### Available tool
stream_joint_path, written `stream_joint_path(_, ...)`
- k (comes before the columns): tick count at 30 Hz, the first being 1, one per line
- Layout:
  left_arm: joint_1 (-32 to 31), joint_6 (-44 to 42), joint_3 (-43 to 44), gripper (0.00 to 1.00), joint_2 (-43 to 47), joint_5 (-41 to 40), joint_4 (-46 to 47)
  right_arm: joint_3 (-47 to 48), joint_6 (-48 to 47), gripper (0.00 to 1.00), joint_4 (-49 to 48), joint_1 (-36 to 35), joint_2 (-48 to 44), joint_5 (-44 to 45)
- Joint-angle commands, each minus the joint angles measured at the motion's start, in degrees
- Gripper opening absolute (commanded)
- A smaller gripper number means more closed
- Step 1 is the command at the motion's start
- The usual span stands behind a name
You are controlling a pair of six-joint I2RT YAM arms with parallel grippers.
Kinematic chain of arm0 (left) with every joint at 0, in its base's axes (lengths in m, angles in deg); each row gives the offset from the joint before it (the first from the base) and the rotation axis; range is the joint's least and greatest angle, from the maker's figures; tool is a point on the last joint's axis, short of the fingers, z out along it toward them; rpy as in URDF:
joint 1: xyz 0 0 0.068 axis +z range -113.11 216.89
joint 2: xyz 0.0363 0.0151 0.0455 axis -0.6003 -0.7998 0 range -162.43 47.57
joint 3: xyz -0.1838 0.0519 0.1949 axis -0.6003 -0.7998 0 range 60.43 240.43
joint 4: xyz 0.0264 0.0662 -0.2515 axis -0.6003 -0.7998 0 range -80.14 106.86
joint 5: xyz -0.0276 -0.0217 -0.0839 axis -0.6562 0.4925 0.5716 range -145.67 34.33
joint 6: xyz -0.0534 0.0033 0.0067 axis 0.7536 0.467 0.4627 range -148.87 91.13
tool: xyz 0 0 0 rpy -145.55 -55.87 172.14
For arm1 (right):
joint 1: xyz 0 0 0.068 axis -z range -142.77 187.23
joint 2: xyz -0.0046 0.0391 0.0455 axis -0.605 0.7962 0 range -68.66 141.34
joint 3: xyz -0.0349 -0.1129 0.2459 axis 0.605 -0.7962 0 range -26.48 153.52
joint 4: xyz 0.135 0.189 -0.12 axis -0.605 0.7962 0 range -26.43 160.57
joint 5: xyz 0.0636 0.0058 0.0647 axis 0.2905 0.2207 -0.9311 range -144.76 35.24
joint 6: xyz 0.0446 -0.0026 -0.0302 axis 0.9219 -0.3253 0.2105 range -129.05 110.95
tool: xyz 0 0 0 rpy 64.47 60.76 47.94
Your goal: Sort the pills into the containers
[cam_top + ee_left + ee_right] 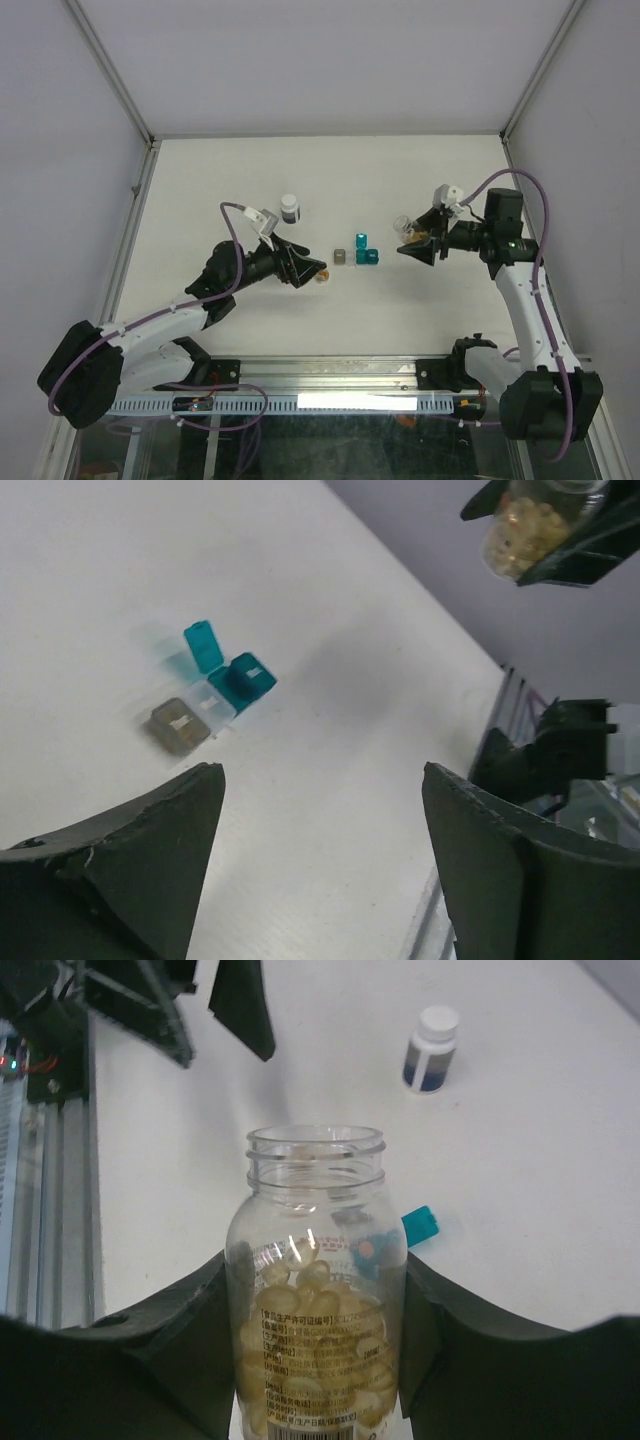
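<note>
You will find the right gripper [418, 246] clamped on an uncapped pill bottle [315, 1290]. The left gripper [310, 269] stands open and empty. On the table [250, 170], the grey container [340, 256] sits at 9 o'clock of the teal container [367, 251], between both grippers.

The bottle [315, 1280] looked clear and glossy; the teal box [243, 679] translucent plastic; the surface [120, 560] matt white; the jaws dull black.
</note>
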Motion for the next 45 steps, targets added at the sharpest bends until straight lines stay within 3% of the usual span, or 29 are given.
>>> stream_joint_path(1, -0.16, 4.33, -5.90, 0.91, 8.13, 3.31, 16.48, 2.61, 25.00, 0.00, -20.84, 3.94, -7.13, 0.77)
stream_joint_path(7, -0.15, 7.09, -9.03, 0.99, 15.41, 4.36, 18.52, 12.30, 53.35, 0.00, -29.83, 6.76, -8.03, 36.27)
stream_joint_path(9, -0.14, 8.04, -9.22, 0.99, 16.25, 5.14, 18.61, 13.90, 57.91, 0.00, -32.66, 7.22, -6.50, 29.03)
stream_joint_path(10, -0.16, 8.48, -9.47, 0.99, 16.56, 5.45, 18.82, 11.87, 63.53, 0.00, -38.80, 7.19, -6.05, 15.06)
stream_joint_path(11, -0.13, 8.89, -9.73, 0.99, 16.99, 5.57, 18.86, 8.50, 74.22, 0.00, -54.34, 6.58, -5.82, 0.45)
stream_joint_path(13, -0.12, 9.37, -10.29, 0.99, 18.23, 5.66, 18.59, 1.51, 91.91, 0.00, -85.81, 5.67, -7.61, -4.31)
stream_joint_path(14, -0.16, 9.48, -10.53, 0.99, 18.91, 5.66, 18.27, 1.54, 89.98, 0.00, -84.36, 7.27, -9.14, -1.42)
stream_joint_path(17, -0.13, 9.50, -10.74, 0.99, 20.20, 5.54, 17.80, 11.39, 70.39, 0.00, -50.23, 10.49, -8.73, 14.09)
stream_joint_path(18, -0.14, 9.54, -10.64, 0.99, 20.34, 5.61, 17.82, 11.93, 70.36, 0.00, -50.65, 11.24, -7.52, 13.59)
stream_joint_path(20, -0.14, 9.69, -10.38, 0.99, 20.16, 6.00, 18.15, 8.66, 85.72, 0.00, -69.98, 10.20, -5.99, -0.63)
stream_joint_path(22, -0.15, 9.61, -10.03, 0.99, 19.31, 6.12, 19.18, 2.41, 104.38, 0.00, -103.83, 8.21, -6.23, -2.75)
stream_joint_path(23, -0.10, 9.83, -9.96, 0.99, 18.41, 6.29, 20.25, 1.79, 99.73, 0.00, -99.20, 10.50, -7.78, 2.51)
stream_joint_path(25, -0.17, 10.67, -9.56, 0.99, 16.19, 6.87, 23.24, 8.64, 78.79, 0.00, -63.56, 14.02, -8.45, 19.52)
stream_joint_path(26, -0.15, 11.16, -8.97, 0.99, 14.95, 7.45, 24.23, 11.20, 80.91, 0.00, -59.34, 15.10, -6.08, 18.20)
stream_joint_path(28, -0.15, 11.40, -7.50, 0.99, 12.45, 9.36, 24.82, 6.99, 104.29, 0.00, -97.82, 13.28, -3.36, 2.84)
stream_joint_path(29, -0.17, 11.20, -6.68, 0.99, 11.64, 9.58, 24.81, 3.00, 113.31, 0.00, -117.87, 10.53, -2.75, 2.33)
stream_joint_path(30, -0.17, 10.92, -6.22, 0.99, 10.94, 9.51, 24.89, 1.61, 112.03, 0.00, -118.55, 10.66, -4.00, 5.05)
stream_joint_path(32, -0.17, 10.36, -5.32, 0.99, 9.92, 9.33, 25.01, 5.30, 91.07, 0.00, -77.22, 13.60, -8.13, 17.27)
stream_joint_path(33, -0.15, 10.32, -5.09, 0.99, 9.58, 9.33, 25.07, 8.99, 91.07, 0.00, -65.82, 14.07, -6.83, 17.27)
stream_joint_path(34, -0.17, 10.22, -5.00, 0.99, 9.30, 9.50, 25.30, 9.14, 87.42, 0.00, -71.70, 14.20, -4.76, 12.62)
stream_joint_path(36, -0.15, 9.52, -5.47, 0.99, 8.94, 8.88, 26.18, 3.80, 112.42, 0.00, -116.21, 9.05, -0.51, 1.29)
stream_joint_path(37, -0.11, 9.04, -5.77, 0.99, 8.64, 8.27, 26.75, 2.58, 116.18, 0.00, -124.86, 7.04, -0.09, 1.12)
stream_joint_path(38, -0.16, 8.61, -5.97, 0.99, 8.26, 7.72, 27.24, 2.31, 105.68, 0.00, -112.15, 7.75, -1.71, 4.43)
stream_joint_path(40, -0.11, 8.50, -6.08, 0.99, 7.43, 7.62, 28.22, 7.16, 81.09, 0.00, -66.11, 12.62, -4.94, 22.07)
stream_joint_path(41, -0.16, 8.50, -6.09, 0.99, 7.04, 8.01, 28.63, 7.23, 82.21, 0.00, -71.49, 13.11, -3.69, 22.07)
stream_joint_path(42, -0.10, 8.24, -6.28, 0.99, 6.69, 8.38, 29.17, 4.76, 93.07, 0.00, -83.44, 11.89, -1.87, 7.88)
stream_joint_path(43, -0.14, 7.88, -6.57, 0.99, 6.28, 8.47, 29.94, 1.39, 103.89, 0.00, -110.58, 6.96, 0.06, 1.31)
stream_joint_path(44, -0.10, 7.46, -6.85, 0.99, 5.66, 8.17, 30.92, -1.43, 106.19, 0.00, -119.47, 4.07, 1.23, -1.22)
stream_joint_path(45, -0.15, 7.03, -6.99, 0.99, 4.98, 8.09, 31.72, -3.51, 98.34, 0.00, -110.15, 4.07, 0.33, 1.11)
